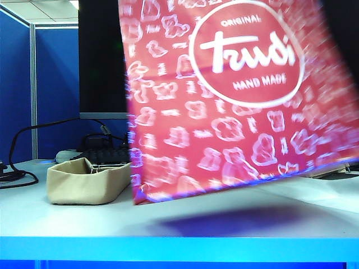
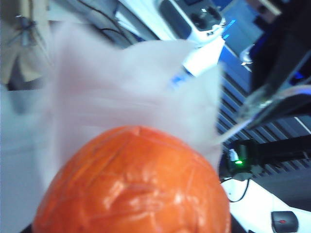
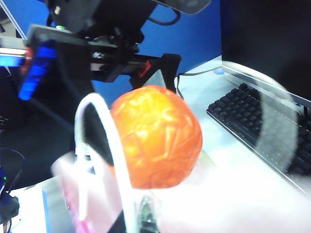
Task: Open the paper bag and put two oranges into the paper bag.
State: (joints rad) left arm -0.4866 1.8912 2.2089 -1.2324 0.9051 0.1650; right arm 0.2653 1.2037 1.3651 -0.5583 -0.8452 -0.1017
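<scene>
I see a pale tabletop (image 1: 235, 221); my left gripper (image 2: 131, 213) grasps a dimpled orange (image 2: 133, 184); the right gripper (image 3: 143, 218), clenched, lifts the glossy paper bag (image 1: 235, 95).

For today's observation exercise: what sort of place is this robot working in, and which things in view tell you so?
Probably an office or lab workstation: a black keyboard and dark monitor sit on the white table, with blue partition panels behind.

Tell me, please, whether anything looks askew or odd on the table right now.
The large magenta-red printed paper bag is tilted with its right bottom corner off the table; the right tool is shut near its white cord handle. A shiny round orange fills the left tool's view.
</scene>
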